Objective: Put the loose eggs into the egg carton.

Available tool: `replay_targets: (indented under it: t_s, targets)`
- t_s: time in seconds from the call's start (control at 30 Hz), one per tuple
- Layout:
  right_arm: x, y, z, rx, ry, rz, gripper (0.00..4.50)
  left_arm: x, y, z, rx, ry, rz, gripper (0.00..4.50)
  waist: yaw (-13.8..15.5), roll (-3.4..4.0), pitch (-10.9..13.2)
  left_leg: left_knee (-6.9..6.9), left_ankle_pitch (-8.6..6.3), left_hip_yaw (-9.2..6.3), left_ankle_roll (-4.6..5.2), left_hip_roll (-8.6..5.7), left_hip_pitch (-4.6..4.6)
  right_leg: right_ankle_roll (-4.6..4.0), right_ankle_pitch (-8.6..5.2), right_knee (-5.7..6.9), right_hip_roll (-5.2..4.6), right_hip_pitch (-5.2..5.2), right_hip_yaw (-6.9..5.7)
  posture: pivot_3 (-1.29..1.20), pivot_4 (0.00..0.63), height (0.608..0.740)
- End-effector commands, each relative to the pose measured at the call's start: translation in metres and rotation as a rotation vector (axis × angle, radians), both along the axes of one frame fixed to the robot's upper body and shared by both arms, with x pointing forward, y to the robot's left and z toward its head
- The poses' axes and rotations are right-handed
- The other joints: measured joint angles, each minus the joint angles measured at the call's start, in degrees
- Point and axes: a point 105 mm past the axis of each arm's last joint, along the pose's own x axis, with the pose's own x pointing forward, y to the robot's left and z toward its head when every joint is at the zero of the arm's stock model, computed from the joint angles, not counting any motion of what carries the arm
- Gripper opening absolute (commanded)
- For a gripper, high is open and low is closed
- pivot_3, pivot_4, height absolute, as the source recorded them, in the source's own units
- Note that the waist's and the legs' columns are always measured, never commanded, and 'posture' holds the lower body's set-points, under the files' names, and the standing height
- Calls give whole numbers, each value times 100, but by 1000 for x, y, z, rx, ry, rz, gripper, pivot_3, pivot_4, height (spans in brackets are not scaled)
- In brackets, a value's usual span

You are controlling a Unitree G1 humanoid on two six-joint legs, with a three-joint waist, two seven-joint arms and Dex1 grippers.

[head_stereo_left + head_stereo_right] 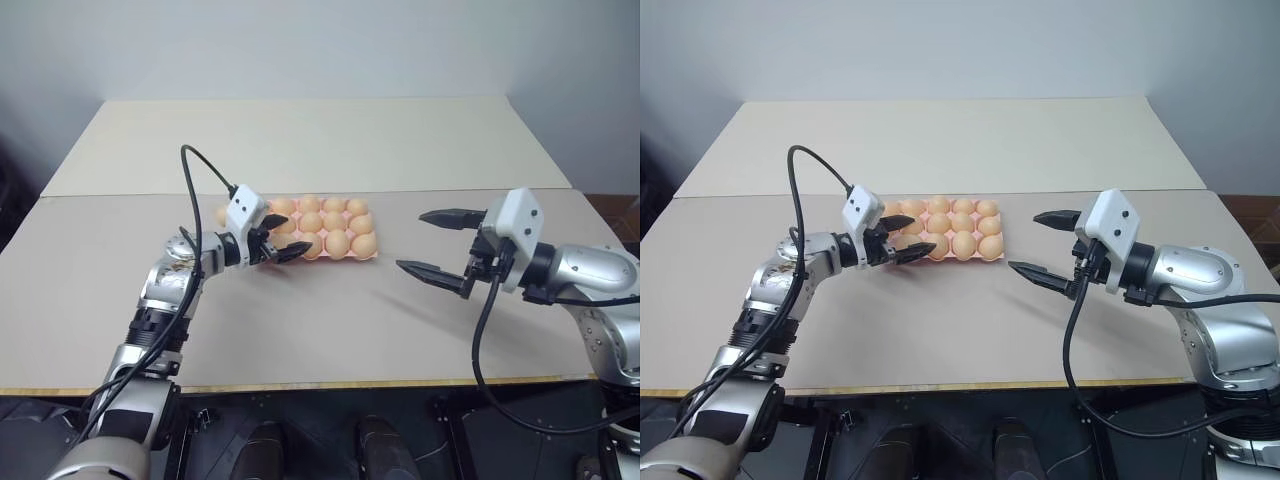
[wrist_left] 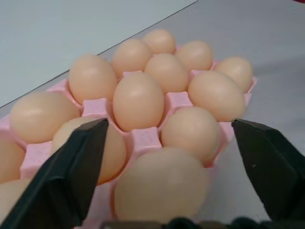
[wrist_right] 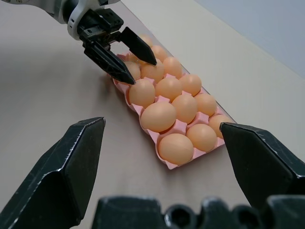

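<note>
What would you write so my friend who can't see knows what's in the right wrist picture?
A pink egg carton full of tan eggs sits on a beige table. The left gripper hangs open over its far end; the right gripper is open nearby.

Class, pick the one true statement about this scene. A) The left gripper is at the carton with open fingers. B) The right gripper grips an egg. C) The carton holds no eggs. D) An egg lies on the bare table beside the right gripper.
A: the left gripper sits open at the egg carton's left end, holding nothing.

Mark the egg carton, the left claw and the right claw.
egg carton [image 3: 166, 164]: right wrist view, pink near corner rim.
left claw [image 1: 902, 238]: right eye view, midway between fingertips.
right claw [image 1: 416, 241]: left eye view, midway between fingertips.
</note>
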Motion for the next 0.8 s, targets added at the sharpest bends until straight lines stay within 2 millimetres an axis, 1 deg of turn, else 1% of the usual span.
replay_targets:
  t_s: [0.03, 0.07, 0.17, 0.27, 0.3, 0.33, 0.4, 0.47, 0.53, 0.6, 0.8]
  targets:
    - [-6, 0, 16, 13, -62, 6, 4474, -7, 17, 36, -20, -133, 7, 4463, -13, 0, 0, -1, 0, 0, 0, 1, 0, 0, 0, 0, 1, -1, 1, 0, 150, 740]
    - [-6, 0, 16, 14, -61, 7, 4474, -9, 23, 43, -36, -142, 19, 4463, -13, 0, 0, -1, 0, 0, 0, 1, 0, 0, 0, 0, 1, -2, 1, 0, 150, 740]
    - [-5, 0, 15, 14, -51, 15, 4474, -20, 51, 61, -31, -183, 59, 4463, -15, 0, 0, 0, 0, 0, 0, 2, 1, 0, 0, 0, 1, -2, 2, 0, 150, 740]
    - [-3, -3, 13, 11, -40, 20, 4474, -42, 87, 74, 7, -199, 84, 4463, -35, 1, 0, -2, 0, 0, 0, 4, 2, 0, 0, -1, 2, -2, 2, 0, 150, 740]
    - [-2, -3, 13, 11, -36, 23, 4474, -52, 99, 75, 30, -200, 82, 4463, -42, 1, 0, -4, 0, 0, 0, 3, 2, 0, 0, -1, 2, -2, 3, 0, 150, 740]
    - [-1, -4, 13, 11, -34, 25, 4474, -59, 106, 75, 46, -200, 78, 4463, -37, 1, 0, -7, 0, 0, 0, 4, 3, 0, 0, -2, 3, -4, 3, 0, 150, 740]
    - [1, -7, 12, 5, -27, 27, 4474, -80, 136, 65, 107, -152, 95, 4463, -24, 2, 0, -8, 0, 0, 0, 5, 4, 0, 0, -2, 2, -4, 2, 0, 150, 740]
    - [4, -12, 8, -14, -24, 21, 4474, -95, 160, 57, 128, -108, 139, 4463, -22, 3, 1, -12, 0, 5, 0, 5, 8, -1, -1, -3, 1, -3, 6, 0, 150, 740]
    - [6, -14, 6, -21, -20, 17, 4474, -104, 169, 53, 138, -95, 168, 4463, 13, 3, 1, -14, 0, 6, 0, 7, 9, -1, -1, -4, 1, -3, 4, 0, 150, 740]
    - [8, -13, 7, -18, -18, 22, 4474, -110, 172, 51, 132, -84, 187, 4463, 76, 2, 1, -13, 0, 5, 0, 5, 9, 0, -1, -3, -3, 2, 0, 0, 150, 740]
    - [9, -10, 10, -17, -22, 37, 4474, -111, 169, 48, 98, -93, 229, 4463, 104, 1, 1, -14, -1, 6, -1, 4, 5, 0, 0, -8, -5, -1, 2, 0, 150, 740]
